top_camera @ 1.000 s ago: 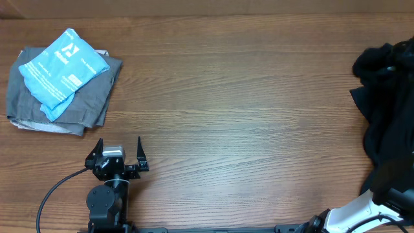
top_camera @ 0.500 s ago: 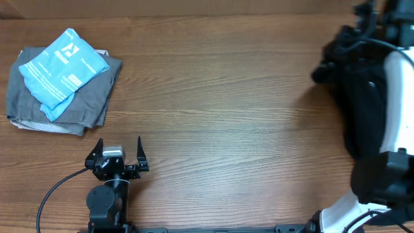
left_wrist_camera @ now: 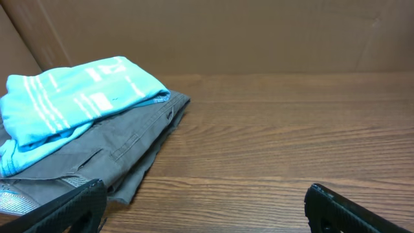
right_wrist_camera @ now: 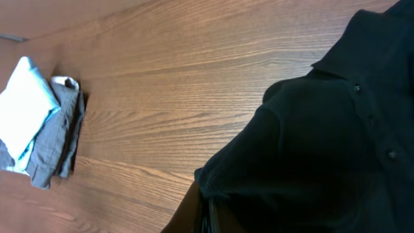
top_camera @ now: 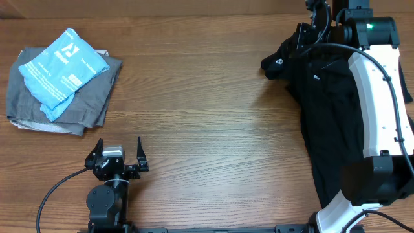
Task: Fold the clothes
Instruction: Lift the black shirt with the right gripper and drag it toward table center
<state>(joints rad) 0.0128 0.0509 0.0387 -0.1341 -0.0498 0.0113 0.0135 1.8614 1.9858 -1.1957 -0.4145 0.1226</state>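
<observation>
At the upper right of the overhead frame, the right gripper (top_camera: pixel 318 29) is seen closed tight on a fold of the black polo shirt (top_camera: pixel 326 110). The shirt's soft, matte fabric is spread in a long, crumpled band down the right side of the wooden table (top_camera: pixel 213 110). A small white mark is visible on the rumpled bulge at the shirt's upper left end. In the right wrist view, a knitted collar edge and a row of small dark buttons are shown, and the cloth is pinched between the dark fingers at the bottom of the frame. The gripped part is lifted clear of the table.

At the lower left of the overhead frame, the left gripper (top_camera: pixel 119 142) is held fully spread, with nothing between its black fingers; only bare wood grain is seen between them.

Toward the upper left, a grey folded garment (top_camera: pixel 84 103) of woven cloth is laid flat. A light blue folded cloth (top_camera: pixel 61 65) with white print, soft and flat, is rested on top of it.
</observation>
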